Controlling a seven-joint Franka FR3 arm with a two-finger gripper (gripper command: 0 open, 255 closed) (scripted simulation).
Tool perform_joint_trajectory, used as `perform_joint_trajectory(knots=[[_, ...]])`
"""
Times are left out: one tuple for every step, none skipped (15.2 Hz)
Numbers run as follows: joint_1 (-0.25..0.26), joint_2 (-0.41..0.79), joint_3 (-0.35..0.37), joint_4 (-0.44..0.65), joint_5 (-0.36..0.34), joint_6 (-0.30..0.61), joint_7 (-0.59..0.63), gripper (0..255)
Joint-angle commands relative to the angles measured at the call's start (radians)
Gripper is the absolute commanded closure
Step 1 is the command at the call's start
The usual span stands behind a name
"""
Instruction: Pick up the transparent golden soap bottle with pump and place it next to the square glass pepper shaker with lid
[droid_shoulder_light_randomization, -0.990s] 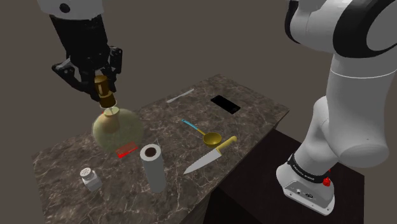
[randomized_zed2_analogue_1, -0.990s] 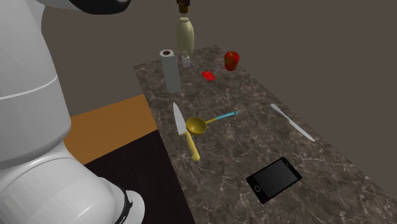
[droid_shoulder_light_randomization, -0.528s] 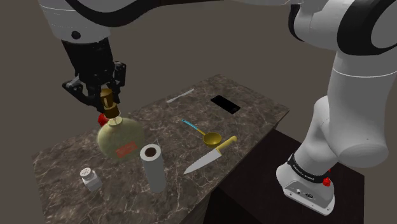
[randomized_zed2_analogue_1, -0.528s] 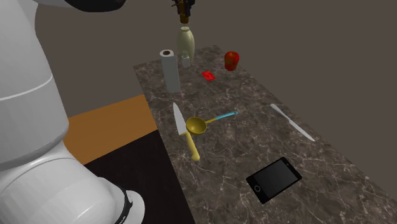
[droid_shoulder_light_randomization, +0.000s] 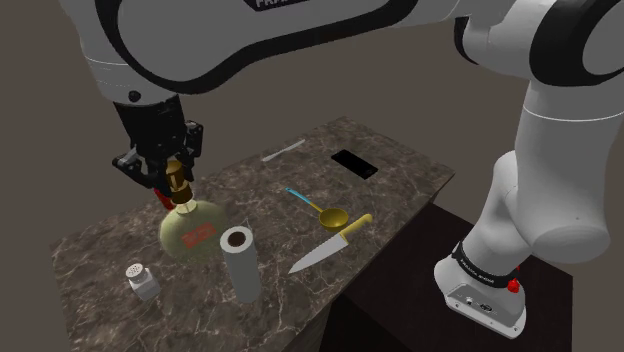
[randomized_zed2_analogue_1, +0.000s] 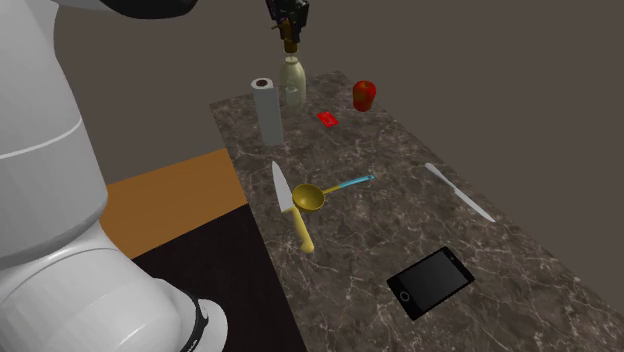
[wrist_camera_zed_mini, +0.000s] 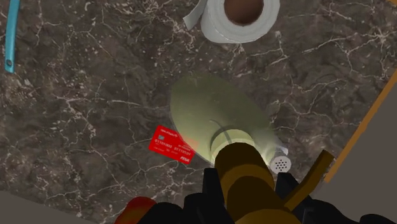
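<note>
This looks like a home kitchen. A dark, white-veined stone tabletop (droid_shoulder_light_randomization: 250, 185) carries household cooking and washing things. An upright paper towel roll (droid_shoulder_light_randomization: 240, 265) stands on it. In the shoulder view a yellow-handled kitchen knife (droid_shoulder_light_randomization: 328, 245) lies at the roll's 3 o'clock, with a gold scoop (droid_shoulder_light_randomization: 330, 215) just beyond. A lidded shaker (droid_shoulder_light_randomization: 142, 282) is at 9 o'clock and a pump soap bottle (droid_shoulder_light_randomization: 190, 230) at 10 o'clock. A phone (droid_shoulder_light_randomization: 354, 163) lies at the far end. Plain grey-brown walls (randomized_zed2_analogue_1: 500, 80) surround the tabletop, with an orange wooden panel beside it.
</note>
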Motion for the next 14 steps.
perform_joint_trajectory(knots=[[-0.003, -0.003, -0.001, -0.029, 0.000, 0.028, 0.001, 255], [-0.003, -0.002, -0.001, -0.042, -0.001, 0.041, 0.002, 255], [-0.004, -0.001, -0.002, -0.054, -0.002, 0.054, 0.003, 255], [-0.004, 0.001, -0.002, -0.066, -0.002, 0.067, 0.004, 255], [-0.005, 0.002, -0.003, -0.077, -0.003, 0.080, 0.005, 255], [-0.005, 0.004, -0.003, -0.088, -0.005, 0.092, 0.007, 255], [-0.006, 0.006, -0.004, -0.099, -0.006, 0.105, 0.008, 255], [-0.006, 0.008, -0.004, -0.109, -0.007, 0.117, 0.009, 255], [-0.006, 0.010, -0.005, -0.119, -0.008, 0.130, 0.011, 255], [-0.006, 0.013, -0.005, -0.129, -0.010, 0.142, 0.012, 255], [-0.006, 0.016, -0.006, -0.139, -0.011, 0.155, 0.013, 255], [-0.006, 0.016, -0.006, -0.139, -0.011, 0.155, 0.013, 255], [-0.006, 0.016, -0.006, -0.139, -0.011, 0.155, 0.013, 255], [-0.006, 0.016, -0.006, -0.139, -0.011, 0.155, 0.013, 255]])
